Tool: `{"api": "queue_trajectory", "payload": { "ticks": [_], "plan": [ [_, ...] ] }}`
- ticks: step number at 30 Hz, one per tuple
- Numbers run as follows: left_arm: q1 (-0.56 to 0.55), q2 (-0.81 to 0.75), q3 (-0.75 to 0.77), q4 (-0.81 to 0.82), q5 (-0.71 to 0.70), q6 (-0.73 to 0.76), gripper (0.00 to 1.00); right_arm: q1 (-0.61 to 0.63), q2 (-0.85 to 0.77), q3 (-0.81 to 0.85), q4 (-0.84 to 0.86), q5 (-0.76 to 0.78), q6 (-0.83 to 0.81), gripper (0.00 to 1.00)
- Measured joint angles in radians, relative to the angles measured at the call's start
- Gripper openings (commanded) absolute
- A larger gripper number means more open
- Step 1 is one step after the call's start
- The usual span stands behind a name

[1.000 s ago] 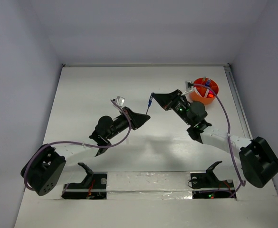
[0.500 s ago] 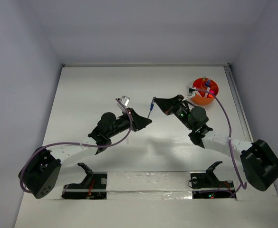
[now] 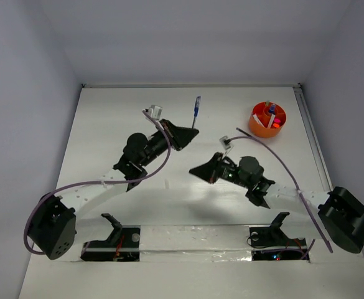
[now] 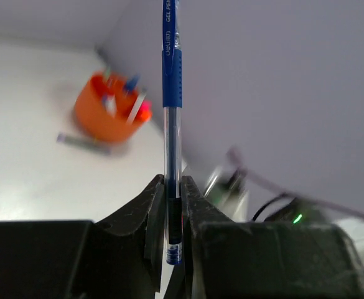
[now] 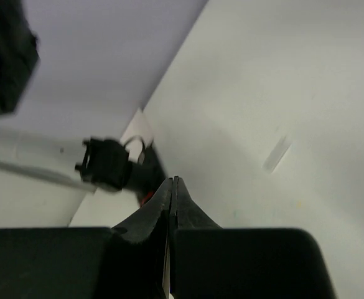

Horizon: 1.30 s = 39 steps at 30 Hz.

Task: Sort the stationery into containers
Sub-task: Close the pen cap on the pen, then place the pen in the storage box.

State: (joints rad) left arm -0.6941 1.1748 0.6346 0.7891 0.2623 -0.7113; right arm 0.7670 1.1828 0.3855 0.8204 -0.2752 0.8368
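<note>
My left gripper (image 3: 190,131) is shut on a blue pen (image 3: 196,109) and holds it upright above the table's middle back. In the left wrist view the pen (image 4: 172,118) stands between the fingers (image 4: 152,205), with its lower end clamped. The orange cup (image 3: 268,120) stands at the back right with several items in it. It also shows in the left wrist view (image 4: 104,118), where a thin blurred item (image 4: 82,142) lies by its base. My right gripper (image 3: 193,171) is shut and empty, well above the table's middle. Its jaws are pressed together in the right wrist view (image 5: 172,182).
Purple cables run along both arms. Black mounts (image 3: 116,229) sit on the taped strip at the near edge. The enclosure walls close in the back and both sides. A metal rail (image 3: 310,134) runs along the table's right edge.
The two grippers were together at the pen. Now my left gripper has lifted it toward the back. My right gripper has pulled away toward the near left, shut and empty.
</note>
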Motion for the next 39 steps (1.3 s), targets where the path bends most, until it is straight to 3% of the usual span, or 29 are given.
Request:
{"api": "queue_trajectory", "payload": {
  "ticks": [5, 9, 13, 14, 17, 26, 34, 39],
  "plan": [
    [0.002, 0.01, 0.095, 0.127, -0.028, 0.0, 0.0, 0.079, 0.019, -0.015, -0.088, -0.089, -0.003, 0.0],
    [0.001, 0.007, 0.09, 0.126, -0.045, 0.005, 0.0, 0.079, -0.032, -0.037, -0.141, -0.068, -0.005, 0.0],
    [0.001, -0.051, 0.028, 0.096, -0.072, 0.02, 0.0, 0.079, -0.153, -0.024, -0.286, 0.004, -0.058, 0.27],
    [0.002, -0.079, 0.002, 0.087, -0.078, 0.022, 0.0, 0.079, -0.184, -0.011, -0.33, 0.026, -0.082, 0.39],
    [0.002, -0.155, -0.078, 0.08, -0.085, 0.021, 0.0, 0.077, -0.266, 0.05, -0.459, 0.087, -0.166, 0.55],
    [0.002, -0.202, -0.304, 0.116, -0.021, -0.04, 0.0, -0.053, -0.285, 0.291, -0.571, 0.012, -0.358, 0.82],
    [0.001, -0.241, -0.385, 0.225, 0.069, -0.104, 0.0, -0.189, -0.083, 0.454, -0.494, -0.217, -0.348, 0.87],
    [0.002, -0.256, -0.408, 0.274, 0.103, -0.129, 0.0, -0.217, 0.037, 0.471, -0.444, -0.301, -0.294, 0.84]
  ]
}}
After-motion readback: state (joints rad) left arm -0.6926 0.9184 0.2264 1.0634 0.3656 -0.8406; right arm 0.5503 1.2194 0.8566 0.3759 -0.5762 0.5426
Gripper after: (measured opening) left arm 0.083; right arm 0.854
